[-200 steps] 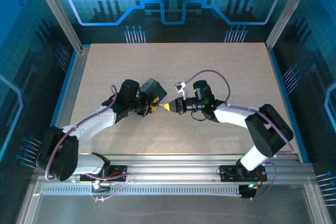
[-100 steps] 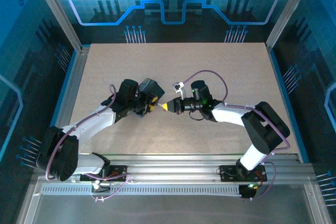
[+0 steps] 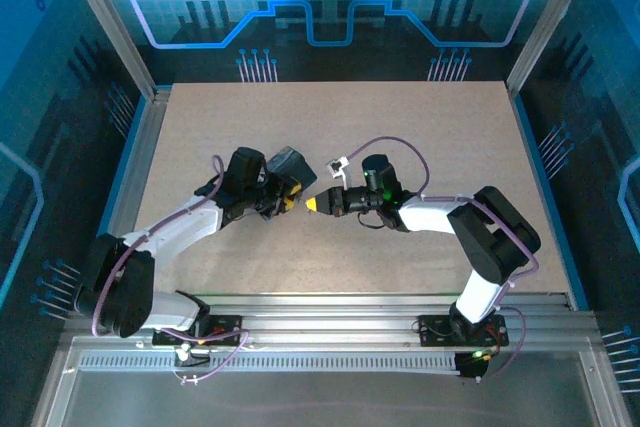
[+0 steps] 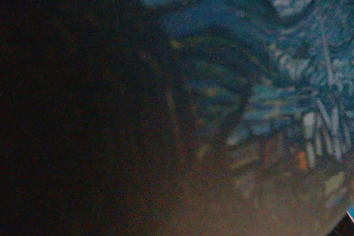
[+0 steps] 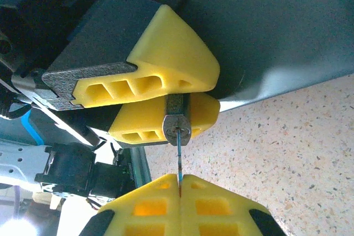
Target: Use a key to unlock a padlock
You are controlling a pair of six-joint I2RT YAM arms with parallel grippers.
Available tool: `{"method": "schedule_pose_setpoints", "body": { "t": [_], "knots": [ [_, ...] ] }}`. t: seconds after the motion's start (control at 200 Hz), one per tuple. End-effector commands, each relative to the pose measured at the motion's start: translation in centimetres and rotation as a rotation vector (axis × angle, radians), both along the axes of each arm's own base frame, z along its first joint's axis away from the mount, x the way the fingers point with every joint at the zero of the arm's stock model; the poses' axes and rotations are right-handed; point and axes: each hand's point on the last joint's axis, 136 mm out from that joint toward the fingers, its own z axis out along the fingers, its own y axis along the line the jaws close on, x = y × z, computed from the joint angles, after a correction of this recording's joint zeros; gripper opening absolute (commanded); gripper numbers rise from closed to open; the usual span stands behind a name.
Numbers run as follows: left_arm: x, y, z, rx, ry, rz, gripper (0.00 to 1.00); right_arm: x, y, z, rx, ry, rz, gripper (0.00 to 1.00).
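Right hand [image 3: 317,204], top view: its tip faces the left hand [image 3: 288,204] just ahead, above the surface [image 3: 400,127]. Over the last second its elbow has folded inward while the tip barely shifted. Left wrist view: too dark and blurred to read. Right wrist view: the right hand is closed flat on the key [image 5: 178,156], whose tip meets the keyway of the padlock [image 5: 177,115], clamped between the left hand's yellow fingers [image 5: 166,64]. Judged: the arm is re-angling for insertion, and the turn is not yet made.

Two grippers are showing, the left gripper [image 3: 289,204] and the right gripper [image 3: 318,204], with one padlock [image 5: 177,119], one key [image 5: 178,156] and one box [image 3: 291,164].
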Motion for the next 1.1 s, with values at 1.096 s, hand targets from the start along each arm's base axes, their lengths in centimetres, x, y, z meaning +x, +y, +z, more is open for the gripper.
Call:
{"method": "schedule_pose_setpoints", "body": {
  "t": [1.096],
  "knots": [
    [-0.5,-2.6,1.9,0.038,-0.036,-0.261,0.02,1.4,2.1,6.6,-0.070,-0.261,-0.045,0.00]
  ]
}}
